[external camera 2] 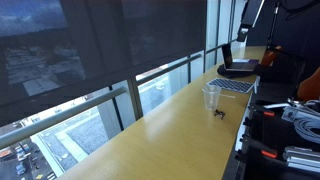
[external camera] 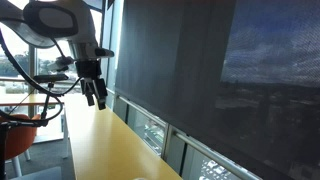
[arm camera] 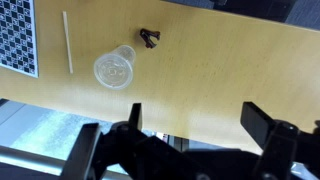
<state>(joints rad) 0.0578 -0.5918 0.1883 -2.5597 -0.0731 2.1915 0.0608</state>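
The Robotiq gripper [arm camera: 195, 115] hangs in the air above a long yellow counter [arm camera: 220, 70] beside a window, its jaws spread wide and holding nothing. One finger [arm camera: 133, 112] and its partner frame bare wood at the bottom of the wrist view. In an exterior view the gripper [external camera: 93, 92] hovers well above the surface, touching nothing.

Nearest to it, at about ten o'clock from the gripper in the wrist view, a clear plastic cup [arm camera: 114, 70] stands upright with its mouth to the camera. It is also seen in an exterior view [external camera 2: 211, 97], near the counter's inner edge. At eleven o'clock, just past the cup and apart from it, lies a small dark object [arm camera: 150, 39], too small to identify. A thin white straw [arm camera: 68, 42] lies flat at ten o'clock beyond the cup, and a checkerboard card [arm camera: 15, 35] fills the far corner.

Judged from these views, this is the approach stage — no contact has been made and no grasp begun. Taking the cup would call for a shift toward ten o'clock and a straight descent, with the jaws kept wide enough to clear the rim. The light cup looks easy to tip.

Farther down the counter sits an open laptop [external camera 2: 238, 68], and a dark mesh blind [external camera: 200, 70] covers the glass.
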